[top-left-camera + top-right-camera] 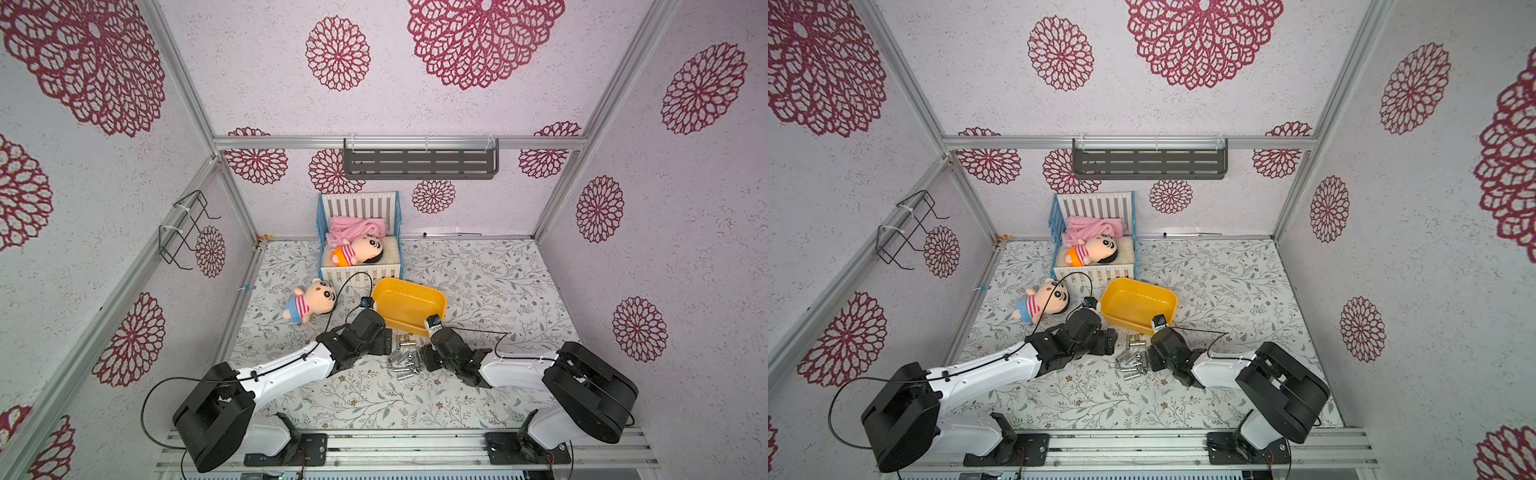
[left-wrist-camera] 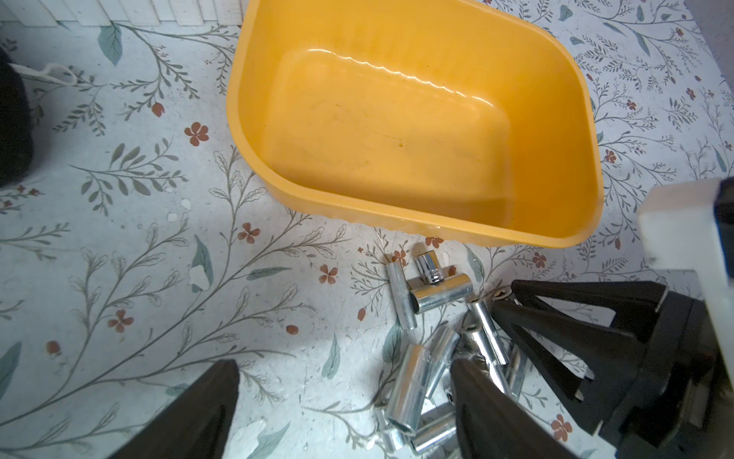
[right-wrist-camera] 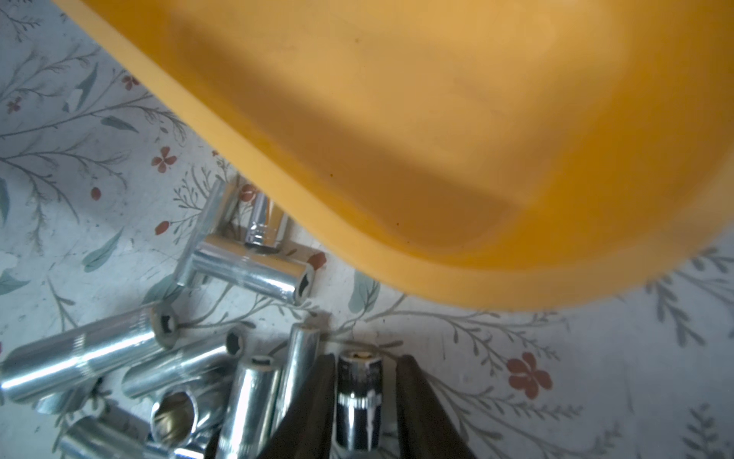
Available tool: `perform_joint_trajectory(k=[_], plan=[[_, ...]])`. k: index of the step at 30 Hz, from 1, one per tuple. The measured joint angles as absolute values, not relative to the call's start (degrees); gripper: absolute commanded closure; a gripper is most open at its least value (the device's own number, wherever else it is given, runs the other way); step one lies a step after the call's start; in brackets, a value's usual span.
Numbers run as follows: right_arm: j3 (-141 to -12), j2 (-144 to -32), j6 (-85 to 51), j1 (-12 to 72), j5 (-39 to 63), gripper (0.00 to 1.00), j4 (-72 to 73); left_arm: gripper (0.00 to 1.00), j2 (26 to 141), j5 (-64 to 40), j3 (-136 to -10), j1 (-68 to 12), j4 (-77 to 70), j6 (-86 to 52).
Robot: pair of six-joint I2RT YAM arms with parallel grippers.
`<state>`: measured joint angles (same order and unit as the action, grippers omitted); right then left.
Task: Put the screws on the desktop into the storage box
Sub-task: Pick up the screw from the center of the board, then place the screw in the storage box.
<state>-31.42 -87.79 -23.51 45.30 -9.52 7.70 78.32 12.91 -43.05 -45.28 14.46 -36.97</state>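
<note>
**A:** A white desktop [image 1: 490,274] printed with leafy vines is seen below pale walls [image 1: 266,95] patterned with crimson rosettes. Where are the screws [image 1: 405,360] found?

**B:** They are heaped on the desktop between the two arms, just beside the near rim of the yellow storage box [image 1: 399,299]. Nothing is seen inside the box yet.

**A:** What is held?

**B:** The right gripper [image 3: 363,369] is drawn nearly closed on a single screw [image 3: 359,405] at the edge of the heap, with one finger laid along each side of it. The left gripper [image 2: 345,369] is spread wide over bare desktop beside the heap, and nothing is held in it.

**A:** How is the gripped piece laid?

**B:** Its long axis is set along the fingers, with its open end pointed toward the box. The box's rounded near corner is met just ahead of the fingertips.

**A:** Which arm is favoured?

**B:** The right arm is judged the nearer, since the box's corner is reached almost at once from its wrist. A lift above the rim is called for before any forward travel. Otherwise the wall could be struck, or the box pushed away.
</note>
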Motion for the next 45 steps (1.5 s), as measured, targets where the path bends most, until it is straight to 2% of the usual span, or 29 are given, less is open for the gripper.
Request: perform_joint_trajectory(k=[16, 24, 29, 35, 39, 45], plan=[[-32.05, -87.68, -23.11, 45.43, -13.08, 0.85, 5.39, 0.1, 78.32, 13.54, -43.13, -45.5, 14.5, -35.99], [-31.62, -82.98, -24.47, 45.52, -20.49, 1.0, 1.52, 0.09, 78.32, 15.44, -43.46, -45.54, 15.03, -35.94], [-29.91, -75.5, -26.15, 45.52, -24.18, 1.0, -0.08, 0.08, 77.12, 17.54, -43.46, -45.63, 15.66, -35.92], [-31.0, -67.46, -26.65, 45.5, -23.53, 1.0, -0.84, 0.06, 74.59, 18.68, -43.46, -45.63, 15.68, -35.55], [-37.89, -71.85, -26.63, 45.23, -20.97, 1.0, -0.62, 0.06, 74.52, 17.21, -43.18, -45.63, 14.85, -35.46], [-48.31, -84.82, -26.33, 43.62, -17.34, 1.0, 1.23, 0.06, 74.61, 15.51, -43.11, -45.69, 14.06, -35.24]])
